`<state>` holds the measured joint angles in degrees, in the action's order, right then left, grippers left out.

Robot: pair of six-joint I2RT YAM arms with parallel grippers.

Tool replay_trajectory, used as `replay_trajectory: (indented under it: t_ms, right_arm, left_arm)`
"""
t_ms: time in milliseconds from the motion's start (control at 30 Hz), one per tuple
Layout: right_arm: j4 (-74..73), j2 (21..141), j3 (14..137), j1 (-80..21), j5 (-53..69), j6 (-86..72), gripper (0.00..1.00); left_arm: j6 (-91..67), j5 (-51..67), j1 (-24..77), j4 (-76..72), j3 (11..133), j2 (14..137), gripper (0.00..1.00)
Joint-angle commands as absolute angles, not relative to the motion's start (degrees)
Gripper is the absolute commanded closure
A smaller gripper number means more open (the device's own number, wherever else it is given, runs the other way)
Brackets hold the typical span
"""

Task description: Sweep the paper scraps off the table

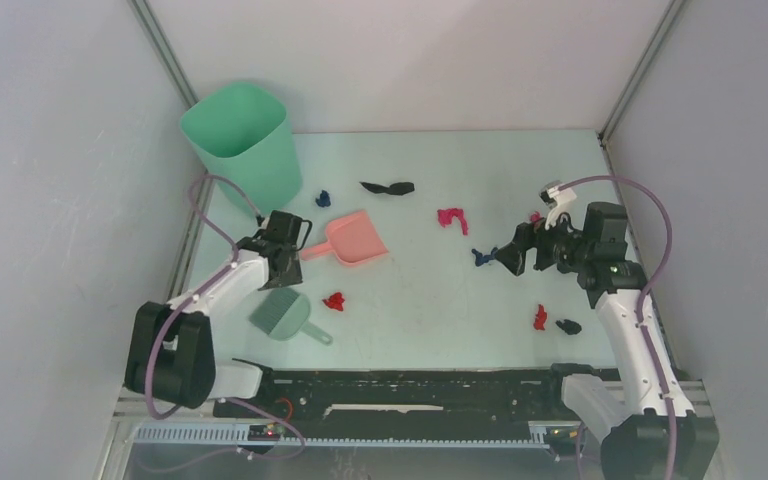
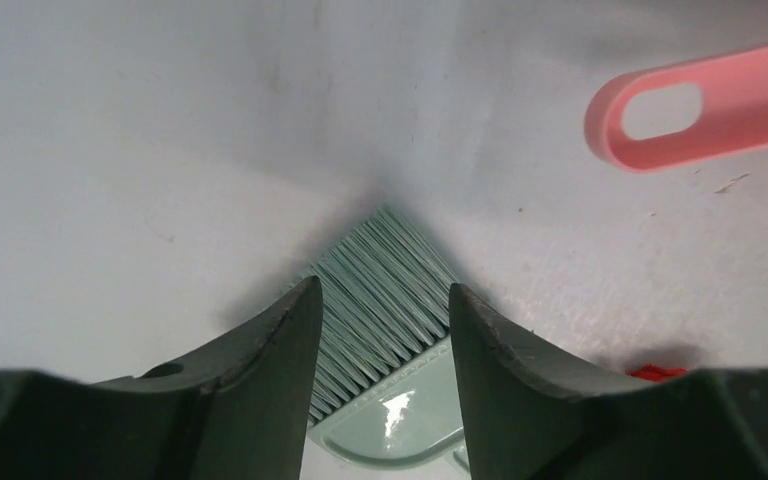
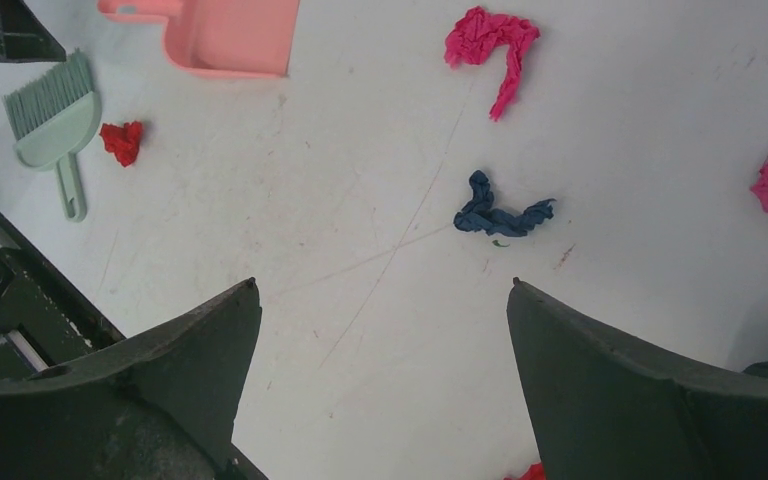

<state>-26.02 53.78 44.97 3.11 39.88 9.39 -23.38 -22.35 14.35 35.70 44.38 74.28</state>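
Lying left-to-right, long black scrap [image 1: 387, 187]; left gripper [image 2: 385, 290] part-open over brush [image 1: 278, 316]; right gripper [image 3: 383, 285] wide.

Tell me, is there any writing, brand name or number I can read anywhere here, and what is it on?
None. The bin, the pink dustpan, the green brush, the left arm and the right arm show no readable words, numbers or signs in any view.
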Motion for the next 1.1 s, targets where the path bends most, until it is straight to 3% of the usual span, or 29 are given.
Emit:
replay_trajectory:
  t_ms: [0,233,600,700,800,1067]
  right_arm:
    - [-26.41,52.42,47.20,2.21,40.51,12.13,0.00]
    - [-27.29,52.25,47.20,1.35,41.47,13.88,0.00]
    - [-27.57,52.18,47.20,-2.48,39.29,15.35,0.00]
    - [-27.91,52.46,47.20,-2.74,39.99,15.99,0.00]
    - [-28.63,52.42,47.19,-2.81,41.10,16.94,0.00]
    - [-30.93,52.70,47.18,-2.85,46.71,19.98,0.02]
  left_arm:
    - [-22.68,-19.82,13.28,36.20,46.95,78.18,0.44]
    - [-23.33,-14.86,8.47,36.07,48.57,84.16,0.42]
    - [-23.20,-11.69,7.92,36.38,49.44,87.63,0.65]
    - [-23.12,-10.87,7.91,36.41,49.31,87.36,0.77]
    - [-23.35,-10.34,7.93,36.31,49.07,85.94,0.98]
    - [-28.36,-4.42,8.68,34.75,46.49,70.27,1.00]
